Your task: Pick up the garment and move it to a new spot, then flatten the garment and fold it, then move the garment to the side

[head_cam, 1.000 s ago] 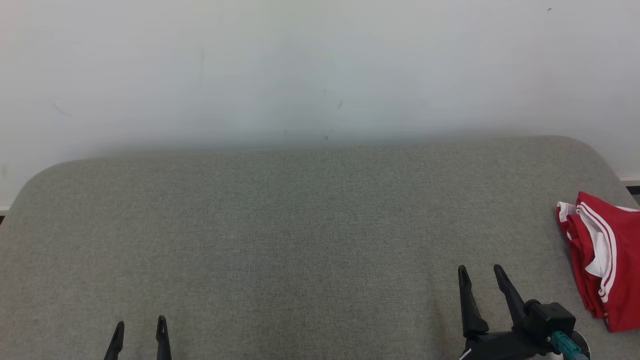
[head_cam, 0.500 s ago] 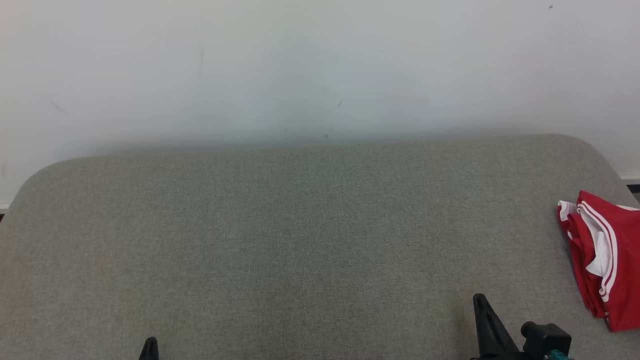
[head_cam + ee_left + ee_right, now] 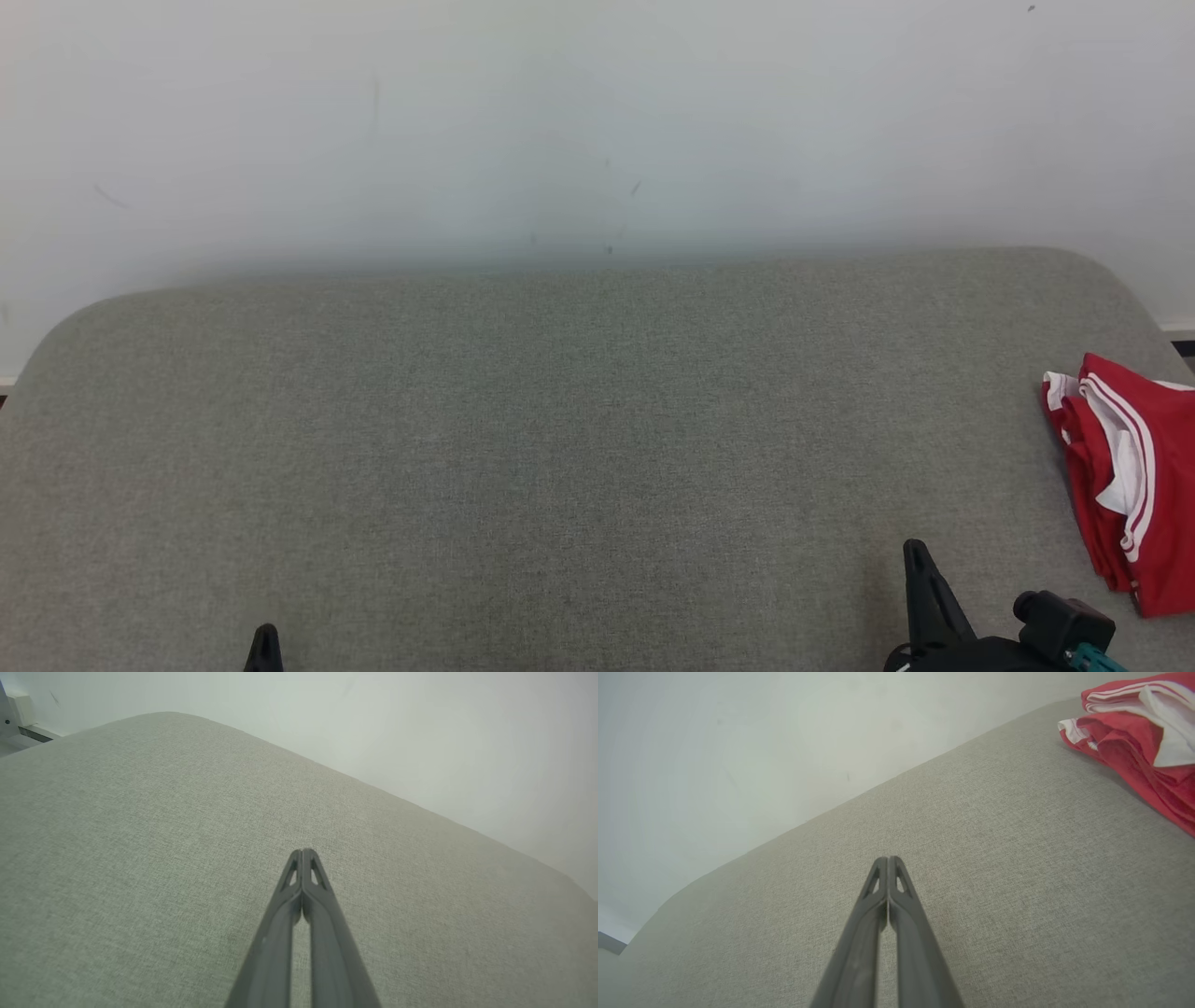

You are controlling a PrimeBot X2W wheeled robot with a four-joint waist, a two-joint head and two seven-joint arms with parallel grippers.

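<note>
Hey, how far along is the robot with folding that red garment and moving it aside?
Done, it seems: the red garment lies in folded layers at the right edge of the grey upholstered surface, apart from both arms. In hand: nothing; the left jaws and the right jaws are shut and empty. Left: probably nothing, though the fold looks loose rather than neat.

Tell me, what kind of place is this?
Probably an indoor clothes-folding workspace: a wide grey fabric-covered surface stands against a plain white wall, and a red-and-white garment lies near its right edge.
</note>
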